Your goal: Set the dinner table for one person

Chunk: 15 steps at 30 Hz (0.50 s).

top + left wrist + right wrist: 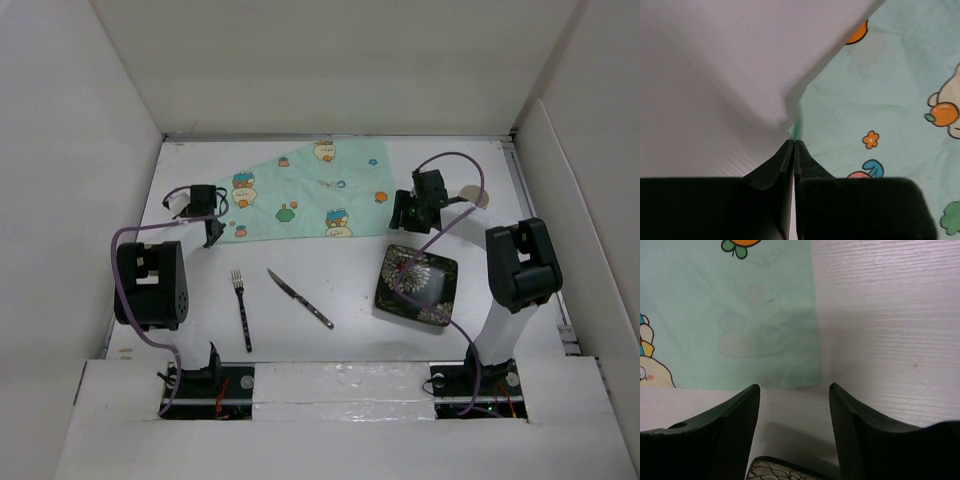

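Note:
The mint-green cartoon-print placemat (310,195) lies at the back middle of the white dinner table (340,340). My left gripper (213,238) is at the placemat's near-left corner. In the left wrist view it (793,142) is shut on that corner, with a tip of green cloth (796,129) showing above the fingertips. My right gripper (400,222) is open and empty, just off the placemat's near-right corner (790,365), above the table (890,315). A fork (240,310) and a knife (300,299) lie in front of the placemat. A black patterned square plate (417,285) lies at the right.
A small round beige object (477,196) lies behind the right gripper near the right wall. White panels wall the table on the left, back and right. The plate's rim (785,471) shows just under the right fingers.

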Tool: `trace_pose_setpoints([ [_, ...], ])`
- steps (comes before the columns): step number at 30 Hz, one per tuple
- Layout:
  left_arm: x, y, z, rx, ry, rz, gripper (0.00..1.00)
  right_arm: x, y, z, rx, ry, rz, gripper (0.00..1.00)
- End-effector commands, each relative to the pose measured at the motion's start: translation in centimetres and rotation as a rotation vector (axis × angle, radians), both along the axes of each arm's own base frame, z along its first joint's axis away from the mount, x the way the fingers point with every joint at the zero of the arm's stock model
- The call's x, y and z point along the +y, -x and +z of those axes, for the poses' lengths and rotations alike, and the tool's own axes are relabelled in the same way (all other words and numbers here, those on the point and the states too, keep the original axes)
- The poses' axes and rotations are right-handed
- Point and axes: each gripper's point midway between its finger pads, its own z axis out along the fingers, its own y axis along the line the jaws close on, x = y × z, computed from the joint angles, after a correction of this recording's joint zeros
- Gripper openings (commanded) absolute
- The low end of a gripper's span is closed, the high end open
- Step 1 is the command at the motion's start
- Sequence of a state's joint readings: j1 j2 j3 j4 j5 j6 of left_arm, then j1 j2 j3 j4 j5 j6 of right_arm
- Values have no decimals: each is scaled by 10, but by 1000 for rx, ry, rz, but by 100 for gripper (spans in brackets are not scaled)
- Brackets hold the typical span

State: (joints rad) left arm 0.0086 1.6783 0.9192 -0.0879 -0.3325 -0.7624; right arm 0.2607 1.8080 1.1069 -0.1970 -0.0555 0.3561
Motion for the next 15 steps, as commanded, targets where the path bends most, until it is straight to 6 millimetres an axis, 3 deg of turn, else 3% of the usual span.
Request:
trace_pose_setpoints([
  [1,3,-13,52,-126,-24,-22,0,-7,-19,18,-40,19,-44,63],
  [4,-3,-17,66,-169,-2,-49,0,-7,-20,17,-14,28,-49,63],
  [15,-20,-32,83,-231,59,-124,0,-10,-17,1,119,134,-74,63],
])
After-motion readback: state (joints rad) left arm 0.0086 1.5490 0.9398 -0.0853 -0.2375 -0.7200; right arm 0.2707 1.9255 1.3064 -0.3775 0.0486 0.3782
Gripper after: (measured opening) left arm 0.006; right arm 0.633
